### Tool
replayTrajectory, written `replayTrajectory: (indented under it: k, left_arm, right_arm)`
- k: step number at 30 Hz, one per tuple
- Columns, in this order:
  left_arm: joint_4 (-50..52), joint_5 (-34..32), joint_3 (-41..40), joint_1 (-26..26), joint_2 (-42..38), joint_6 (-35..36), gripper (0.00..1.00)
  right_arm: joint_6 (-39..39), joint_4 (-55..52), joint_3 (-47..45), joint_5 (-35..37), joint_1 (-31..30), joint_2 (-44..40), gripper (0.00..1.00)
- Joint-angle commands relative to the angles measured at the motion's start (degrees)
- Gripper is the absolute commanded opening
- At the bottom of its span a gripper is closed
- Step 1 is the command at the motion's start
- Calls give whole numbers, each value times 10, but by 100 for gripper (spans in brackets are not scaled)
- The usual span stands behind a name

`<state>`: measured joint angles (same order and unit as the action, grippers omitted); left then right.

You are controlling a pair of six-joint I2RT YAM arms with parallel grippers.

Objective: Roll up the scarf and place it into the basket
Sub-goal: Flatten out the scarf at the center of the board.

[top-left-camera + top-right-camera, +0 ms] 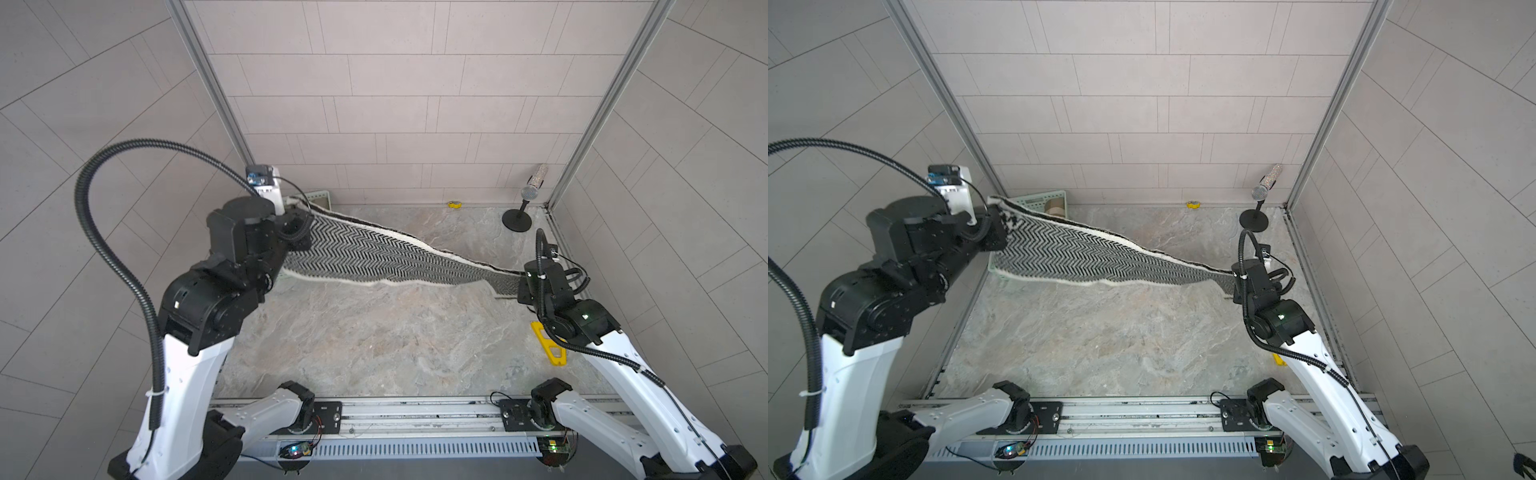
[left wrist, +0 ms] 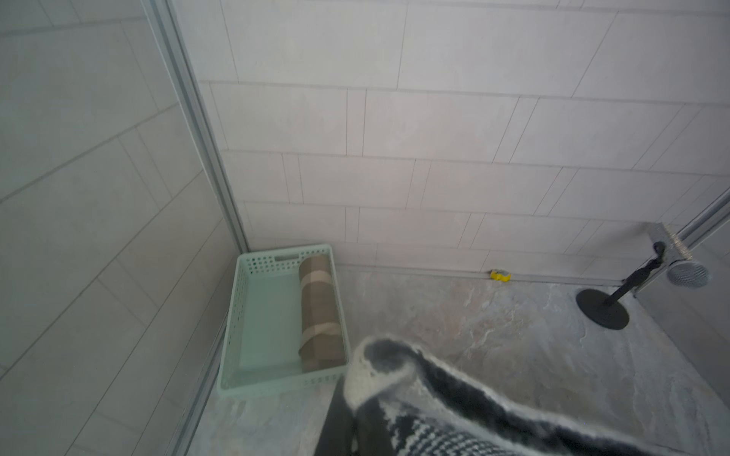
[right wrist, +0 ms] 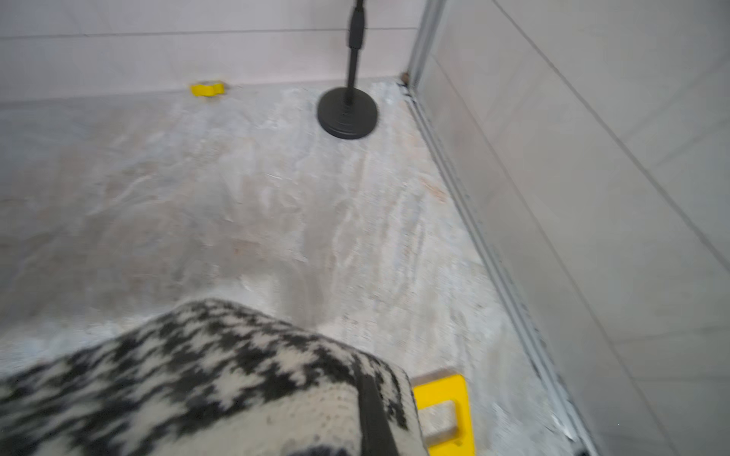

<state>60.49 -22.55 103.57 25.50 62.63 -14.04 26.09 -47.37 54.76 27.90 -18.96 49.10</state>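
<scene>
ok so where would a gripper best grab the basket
Probably the basket's near short rim, from above, straddling the wall. It is thin and upright; the far and outer sides sit close to the walls, and the brown roll fills the other long side.

A: Entry: white moulded shell links, black joint housings?
B: Confirmed. Black ribbed cable conduit, white cable tie; green indicator lamp, three o'clock; silver base rail, six o'clock.
</scene>
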Motion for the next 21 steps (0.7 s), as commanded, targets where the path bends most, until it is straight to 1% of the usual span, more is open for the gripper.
replayTrajectory:
  k: [1, 3, 5, 7, 8, 9, 10, 12, 14, 15, 17, 18, 19, 21]
  left_arm:
    - [115, -43, -76, -13, -1, -81, 0]
    - [124, -27, -133, -37, -4, -87, 0]
    - [92, 16, -201, -75, -5, -84, 0]
    - [30, 81, -271, -117, 4, -81, 0]
    - [3, 105, -296, -130, 14, -82, 0]
    - [-27, 127, -322, -139, 29, -84, 0]
    - [-57, 136, -346, -144, 52, -86, 0]
    - [-116, 137, -378, -151, 101, -97, 0]
    - [-170, 143, -390, -165, 149, -106, 0]
    - [-193, 152, -386, -173, 177, -107, 0]
    - [-206, 163, -359, -187, 231, -111, 0]
    - [-205, 166, -339, -191, 262, -110, 0]
    - [-198, 172, -315, -197, 296, -108, 0]
    - [-193, 192, -283, -205, 350, -112, 0]
  right_arm:
    - [-7, -149, 60, 14, 8, 2, 0]
    - [-17, -166, 92, 30, 10, 26, 0]
    - [-50, -171, 107, 35, 29, 66, 0]
    - [-89, -168, 117, -8, 78, 127, 0]
    - [-106, -158, 114, -25, 97, 156, 0]
    - [-122, -146, 112, -35, 113, 191, 0]
    - [-134, -131, 115, -32, 123, 228, 0]
    - [-131, -126, 148, -25, 133, 307, 0]
    - [-119, -123, 198, -19, 133, 386, 0]
    - [-113, -127, 230, -18, 131, 425, 0]
    - [-118, -98, 269, -20, 130, 479, 0]
    - [-127, -85, 289, -24, 130, 512, 7]
    - [-128, -79, 314, -16, 131, 546, 20]
    - [-137, -83, 361, 3, 131, 609, 42]
